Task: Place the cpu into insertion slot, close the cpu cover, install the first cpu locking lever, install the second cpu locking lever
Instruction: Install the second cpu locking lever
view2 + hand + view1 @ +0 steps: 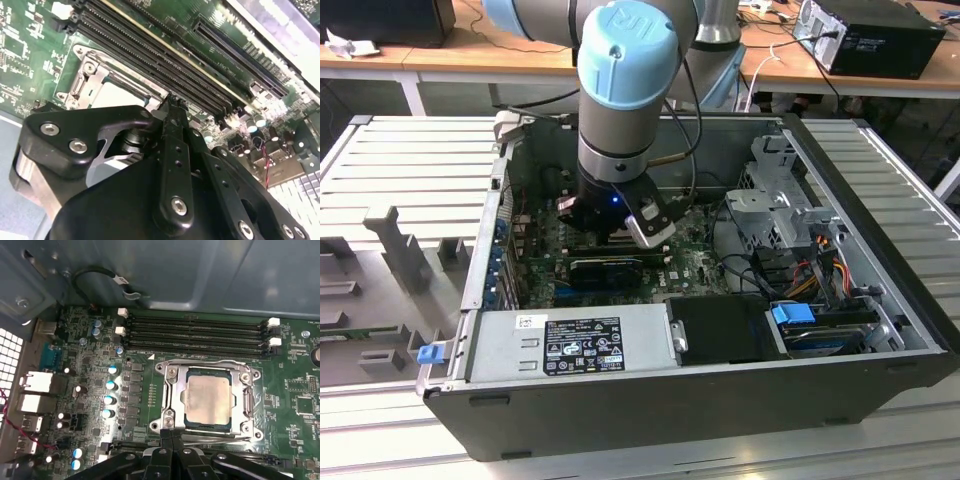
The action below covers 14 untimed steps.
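- First wrist view: the flat, dull silver cpu (207, 401) sits inside the square insertion slot (172, 405).
- The thin metal cpu cover (245, 400) lies shut around it.
- The black gripper (171, 437) is pinched closed, right beside the slot.

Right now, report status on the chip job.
Claw shut, holding nothing, tips at the socket's edge. Chip seated in the socket, metal cover down around it. Nothing on top of the chip.
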Tool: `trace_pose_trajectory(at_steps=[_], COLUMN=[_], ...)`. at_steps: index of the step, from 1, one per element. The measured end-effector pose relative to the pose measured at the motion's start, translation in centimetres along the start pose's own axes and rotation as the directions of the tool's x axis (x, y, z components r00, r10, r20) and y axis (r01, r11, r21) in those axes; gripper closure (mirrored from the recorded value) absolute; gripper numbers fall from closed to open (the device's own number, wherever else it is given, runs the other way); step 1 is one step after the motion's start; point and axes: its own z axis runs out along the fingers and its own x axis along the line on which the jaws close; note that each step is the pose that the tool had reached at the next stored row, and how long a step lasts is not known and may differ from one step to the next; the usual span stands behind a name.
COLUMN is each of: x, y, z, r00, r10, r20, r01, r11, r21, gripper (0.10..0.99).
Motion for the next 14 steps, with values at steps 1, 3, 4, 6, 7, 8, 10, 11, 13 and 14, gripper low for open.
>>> trace_pose_trajectory(at_steps=[1, 3, 4, 6, 7, 8, 10, 11, 13, 14], x=[0.0, 0.09, 0.17, 0.56, 0.65, 0.68, 0.74, 0.81, 0.99, 1.0], y=[-0.04, -0.29, -0.35, -0.69, -0.96, -1.09, -1.53, -1.79, -2.0, -2.04], z=[0.17, 0.26, 0.3, 0.29, 0.23, 0.2, 0.12, 0.09, 0.18, 0.34], r00=[1.0, 1.0, 1.0, 1.0, 1.0, 0.9999, 0.9999, 0.9999, 0.9999, 0.9999], r10=[0.0, -0.001, -0.001, -0.003, -0.004, -0.004, -0.005, -0.005, -0.006, -0.006], r20=[0.0001, 0.0017, 0.0023, 0.0061, 0.0085, 0.0093, 0.0112, 0.0126, 0.0146, 0.0149], r01=[0.0, 0.001, 0.001, 0.003, 0.004, 0.004, 0.005, 0.006, 0.007, 0.007], r11=[1.0, 0.9999, 0.9999, 0.9994, 0.9986, 0.9983, 0.9976, 0.9972, 0.9965, 0.9962], r21=[-0.001, -0.012, -0.014, -0.035, -0.052, -0.059, -0.069, -0.075, -0.084, -0.087], gripper=[0.98, 0.98, 0.98, 0.98, 0.98, 0.98, 0.98, 0.98, 0.98, 0.98])
